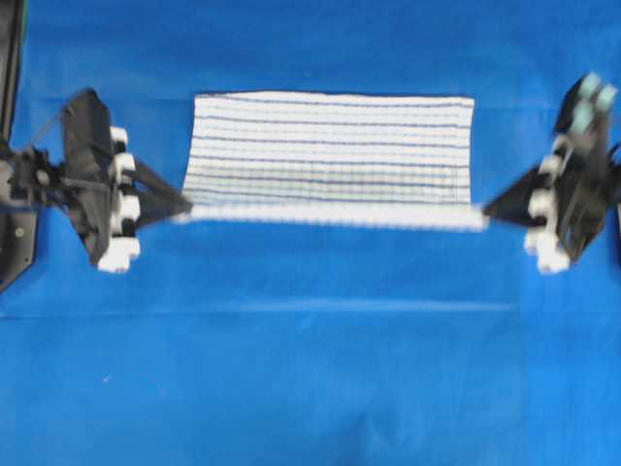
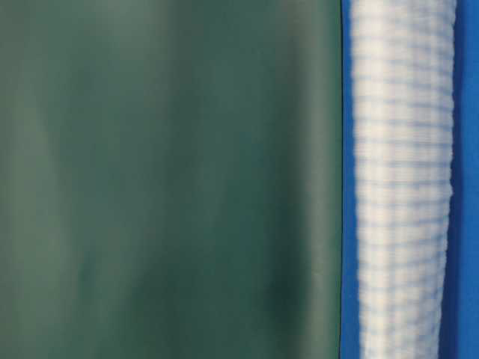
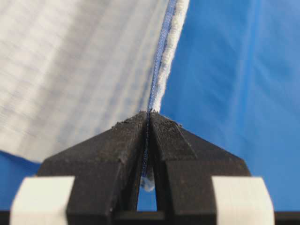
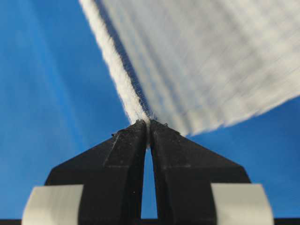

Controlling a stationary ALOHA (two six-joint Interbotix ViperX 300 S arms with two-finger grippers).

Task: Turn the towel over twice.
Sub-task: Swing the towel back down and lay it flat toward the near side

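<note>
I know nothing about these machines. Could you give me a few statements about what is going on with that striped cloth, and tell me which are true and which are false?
1. Both arms are holding the towel. True: the left end effector and the right end effector are each shut on a corner of it.
2. The towel lies flat and untouched on the table cover. False: its near edge is pinched at both ends and stretched taut between the arms.
3. The towel is white with dark blue stripes. True.
4. The table cover is green. False: it is plain blue.
5. The left end effector's jaws stand wide open. False: they are closed on the towel's hem.
</note>
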